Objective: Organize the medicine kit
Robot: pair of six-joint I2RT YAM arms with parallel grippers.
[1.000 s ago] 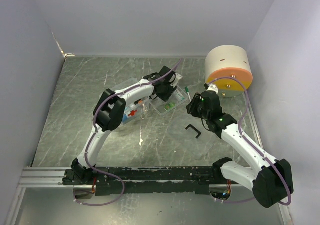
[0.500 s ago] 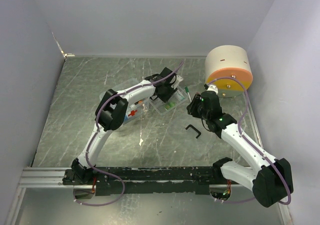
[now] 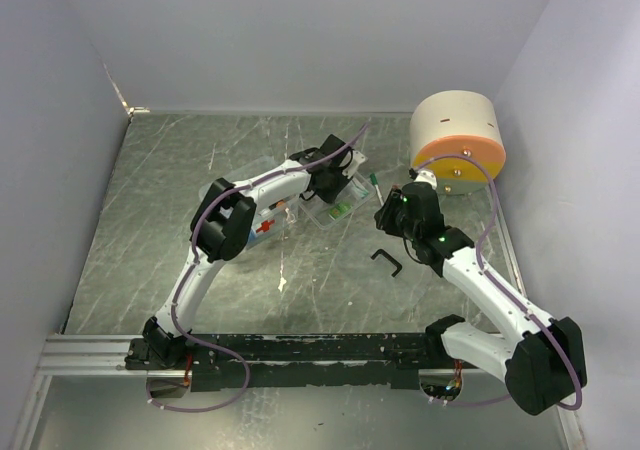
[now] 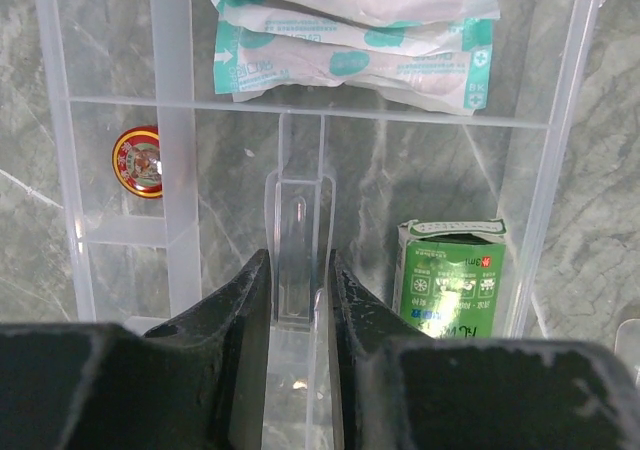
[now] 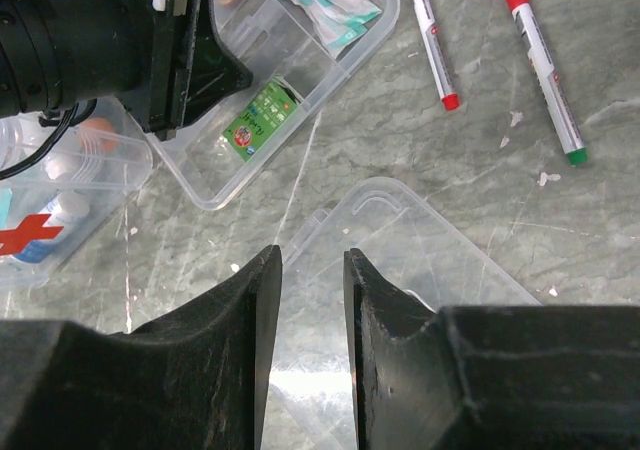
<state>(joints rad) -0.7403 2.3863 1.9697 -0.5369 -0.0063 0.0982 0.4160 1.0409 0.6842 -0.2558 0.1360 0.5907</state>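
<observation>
A clear compartment box (image 3: 336, 210) lies mid-table. In the left wrist view its wall (image 4: 560, 120) frames gauze packets (image 4: 350, 30), a green carton (image 4: 452, 275) and a small round red-and-yellow tin (image 4: 137, 162). My left gripper (image 4: 300, 290) is shut on the clear handle in the middle of the box; it also shows in the top view (image 3: 336, 178). My right gripper (image 5: 312, 260), also in the top view (image 3: 389, 215), is part open and empty above a clear lid (image 5: 420, 240), which lies on the table just right of the box (image 5: 200, 175).
A red-tipped pen (image 5: 432, 40) and a green-tipped pen (image 5: 545, 65) lie beyond the lid. A second clear case with a red cross (image 3: 262, 222) sits left of the box. A black bracket (image 3: 387, 261) lies nearer me. A cream-and-orange drum (image 3: 457, 140) stands back right.
My left gripper and the box have shifted slightly towards the right. The right arm has barely moved.
</observation>
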